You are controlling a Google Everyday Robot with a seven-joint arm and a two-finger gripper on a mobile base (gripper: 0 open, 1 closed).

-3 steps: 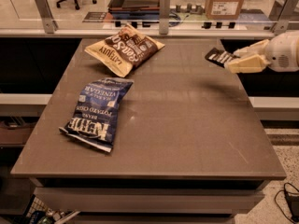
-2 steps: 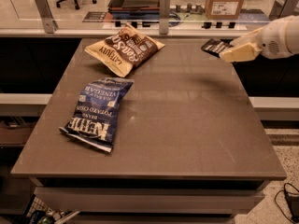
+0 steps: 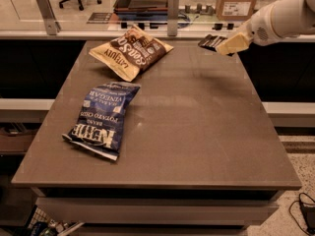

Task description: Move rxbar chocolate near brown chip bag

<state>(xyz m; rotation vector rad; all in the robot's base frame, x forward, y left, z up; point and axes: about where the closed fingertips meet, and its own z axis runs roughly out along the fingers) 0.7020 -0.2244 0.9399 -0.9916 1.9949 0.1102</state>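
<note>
Hovering over table far-right edge, gripper clamps rxbar chocolate aloft.

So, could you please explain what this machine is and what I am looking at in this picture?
The pale arm reaching in from the upper right belongs to a mobile robot with one arm. At its end is a two-finger gripper, a clamp that works like a thumb and forefinger. There is one camera view, looking down across the table from its near side; where the camera is mounted is not recorded. On the dark grey-brown table lie two bags: a crinkly tan and dark brown chip bag at the far left, and a blue Kettle chip bag nearer, on the left. The gripper hangs above the far right corner, shut on a small flat black rxbar chocolate bar, clear of the surface. The job is to set that bar near the brown bag.
</note>
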